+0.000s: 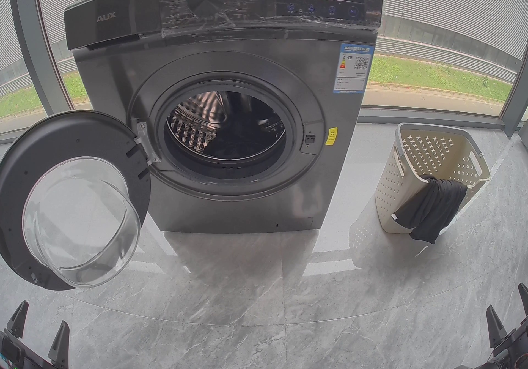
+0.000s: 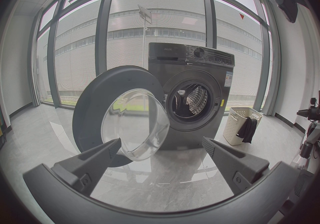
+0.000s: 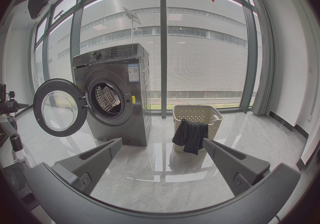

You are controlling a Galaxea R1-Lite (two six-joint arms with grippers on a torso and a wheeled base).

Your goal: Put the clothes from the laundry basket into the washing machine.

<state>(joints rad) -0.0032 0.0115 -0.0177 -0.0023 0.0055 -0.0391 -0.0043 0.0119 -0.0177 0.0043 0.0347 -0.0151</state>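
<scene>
A grey front-loading washing machine (image 1: 231, 111) stands before me with its round door (image 1: 71, 199) swung wide to the left and its drum (image 1: 225, 130) exposed. To its right sits a cream laundry basket (image 1: 410, 177) with a black garment (image 1: 434, 208) draped over its front rim. The same basket (image 3: 200, 116) and black garment (image 3: 190, 136) appear in the right wrist view, the machine (image 2: 196, 94) and basket (image 2: 235, 124) in the left wrist view. My left gripper (image 2: 161, 147) is open and low at the near left, far from both. My right gripper (image 3: 161, 149) is open at the near right, holding nothing.
Glossy grey marble floor (image 1: 286, 287) lies bare between me and the machine. Tall glass windows (image 1: 440, 29) run behind the machine and basket. The open door juts out over the floor on the left side.
</scene>
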